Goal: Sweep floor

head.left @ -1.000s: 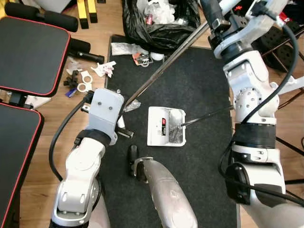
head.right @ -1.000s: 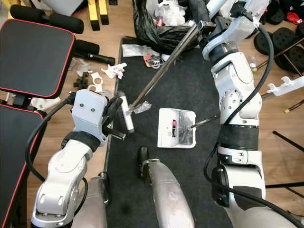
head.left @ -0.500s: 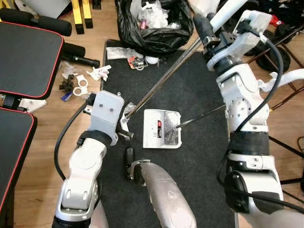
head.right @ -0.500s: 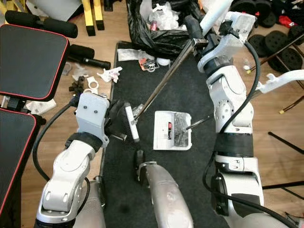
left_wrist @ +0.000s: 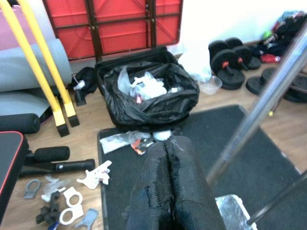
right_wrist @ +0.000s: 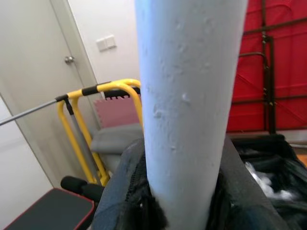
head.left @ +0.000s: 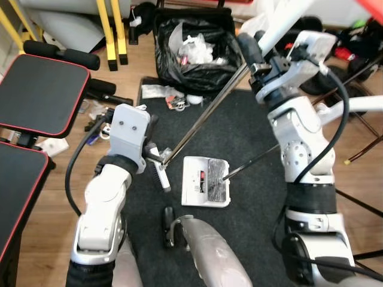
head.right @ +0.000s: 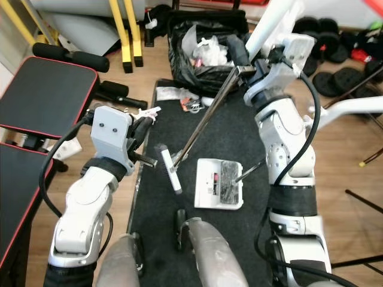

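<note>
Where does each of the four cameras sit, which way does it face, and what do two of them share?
Left eye view: on the head, looking down at the black floor mat; both silver arms show.
Right eye view: same, shifted sideways; white dustpan.
Left wrist view: along the shut left gripper toward the black rubbish bag.
Right wrist view: up the white broom handle held by the right gripper.
Shared: eyes and left wrist see the bag.
</note>
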